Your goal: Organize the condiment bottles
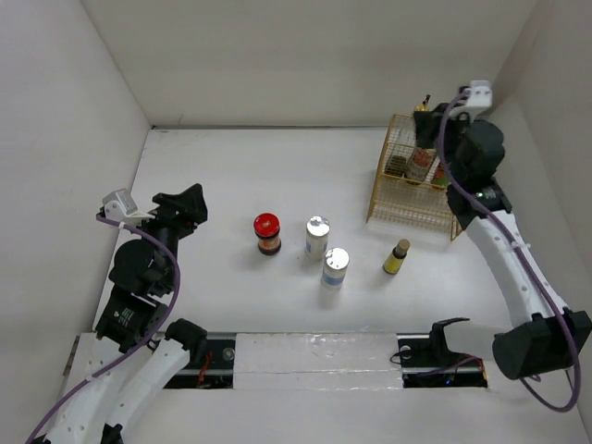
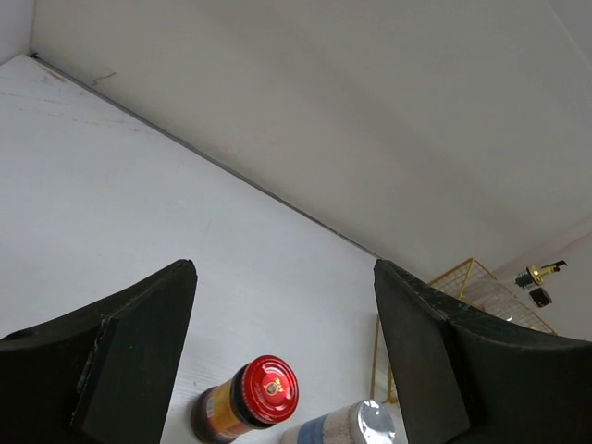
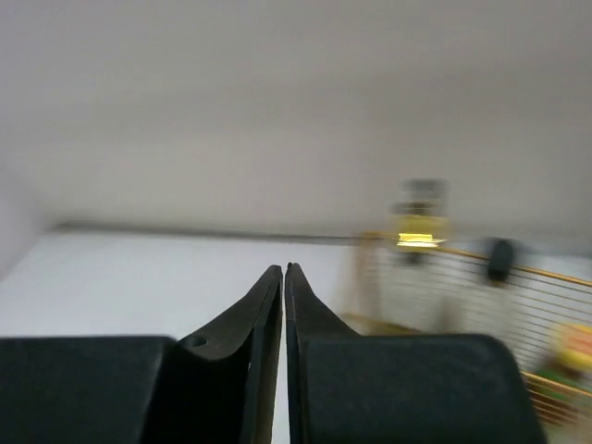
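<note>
White-walled cell, white counter [image 1: 277, 176]. Left end effector [image 1: 191, 203] is spread wide and empty, aimed at back wall, high above jar. Cylinder [image 1: 317, 237], second cylinder [image 1: 335, 266] and yellow bottle [image 1: 397, 257] stand loose mid-counter, unsorted. Basket [image 1: 407, 208] at right holds bottles [image 1: 421, 165]. Right end effector [image 3: 284, 270] is pinched together, gripping nothing, up by basket.

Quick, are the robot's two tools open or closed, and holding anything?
Left tool: open, holding nothing.
Right tool: closed, holding nothing.
</note>
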{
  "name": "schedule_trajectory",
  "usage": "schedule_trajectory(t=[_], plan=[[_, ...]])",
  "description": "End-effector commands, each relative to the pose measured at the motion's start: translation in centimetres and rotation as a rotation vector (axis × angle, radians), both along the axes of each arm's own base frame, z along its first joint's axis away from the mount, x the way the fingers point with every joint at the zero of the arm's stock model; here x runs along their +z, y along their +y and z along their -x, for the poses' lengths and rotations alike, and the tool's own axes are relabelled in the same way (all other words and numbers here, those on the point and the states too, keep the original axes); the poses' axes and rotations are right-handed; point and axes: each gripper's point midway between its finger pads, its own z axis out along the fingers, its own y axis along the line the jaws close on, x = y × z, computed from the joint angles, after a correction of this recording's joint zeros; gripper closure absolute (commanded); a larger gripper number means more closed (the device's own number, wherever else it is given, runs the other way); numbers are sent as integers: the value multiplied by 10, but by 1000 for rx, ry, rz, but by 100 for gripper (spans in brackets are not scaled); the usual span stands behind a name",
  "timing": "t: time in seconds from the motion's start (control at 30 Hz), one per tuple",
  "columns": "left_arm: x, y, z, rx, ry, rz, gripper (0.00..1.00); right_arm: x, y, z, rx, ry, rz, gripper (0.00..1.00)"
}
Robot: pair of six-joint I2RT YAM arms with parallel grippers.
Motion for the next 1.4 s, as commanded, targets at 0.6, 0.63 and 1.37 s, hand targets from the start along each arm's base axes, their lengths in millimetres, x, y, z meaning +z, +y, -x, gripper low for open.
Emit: schedule_trajectory(t=[0.6, 0.63, 1.37], plan=[[11, -8, -4, -34, -29, -18, 15, -191, 372, 138, 1100, 466, 391, 3], [11, -8, -4, -34, -29, -18, 15, -202, 373, 137, 1101, 494, 400, 3], [13, -8, -4, -34, -37, -14, 15, -173, 419, 115, 1091, 328, 295, 55]])
